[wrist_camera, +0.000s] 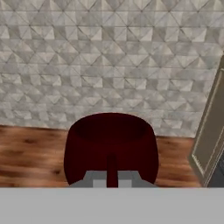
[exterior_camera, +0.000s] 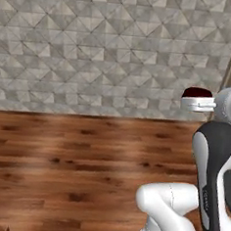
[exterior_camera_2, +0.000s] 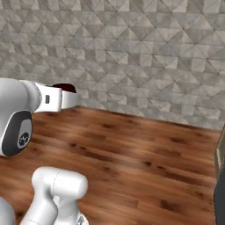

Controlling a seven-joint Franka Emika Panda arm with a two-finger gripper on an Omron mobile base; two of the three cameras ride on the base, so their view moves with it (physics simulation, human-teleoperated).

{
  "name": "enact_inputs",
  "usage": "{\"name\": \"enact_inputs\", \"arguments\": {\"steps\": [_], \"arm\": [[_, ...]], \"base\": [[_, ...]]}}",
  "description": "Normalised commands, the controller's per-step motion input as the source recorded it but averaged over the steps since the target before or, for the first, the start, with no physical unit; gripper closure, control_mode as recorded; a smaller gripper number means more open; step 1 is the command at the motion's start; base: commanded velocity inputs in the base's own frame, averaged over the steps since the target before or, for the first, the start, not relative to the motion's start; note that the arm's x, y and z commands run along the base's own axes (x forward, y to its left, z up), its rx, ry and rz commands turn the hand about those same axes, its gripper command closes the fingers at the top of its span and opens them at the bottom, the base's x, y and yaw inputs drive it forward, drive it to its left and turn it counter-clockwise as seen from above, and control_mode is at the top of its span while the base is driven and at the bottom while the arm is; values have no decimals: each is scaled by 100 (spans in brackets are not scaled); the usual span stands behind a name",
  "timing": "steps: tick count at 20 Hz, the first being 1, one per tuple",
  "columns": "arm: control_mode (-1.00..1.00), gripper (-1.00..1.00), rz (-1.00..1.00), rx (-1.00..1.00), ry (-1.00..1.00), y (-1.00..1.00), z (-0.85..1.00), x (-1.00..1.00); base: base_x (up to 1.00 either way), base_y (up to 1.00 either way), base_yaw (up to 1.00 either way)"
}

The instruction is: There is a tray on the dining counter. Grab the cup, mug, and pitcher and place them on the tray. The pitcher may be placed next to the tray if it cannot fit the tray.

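Above the wood floor (exterior_camera: pixel 60 152), the hand (wrist_camera: pixel 111 181) is clamped on the mug (wrist_camera: pixel 110 146).

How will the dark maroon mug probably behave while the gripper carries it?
The mug looks rigid and squat, so it should probably not flex. Its smooth wall may be slippery. The shut gripper seems to pinch only the handle, so it might swing.

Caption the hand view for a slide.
Gripper shut on the dark maroon mug, carried above the wood floor before a tiled wall.
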Motion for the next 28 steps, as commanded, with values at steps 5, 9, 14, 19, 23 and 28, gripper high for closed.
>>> {"name": "enact_inputs", "arguments": {"steps": [5,9,14,19,23,28], "arm": [[100,100,0,0,0,0,0,0],[100,100,0,0,0,0,0,0],[100,100,0,0,0,0,0,0],[100,100,0,0,0,0,0,0],[100,100,0,0,0,0,0,0],[100,100,0,0,0,0,0,0]], "base": [[50,-19,81],[96,-33,63],[100,-36,66],[100,-47,63],[100,-40,66],[88,-44,66]]}}
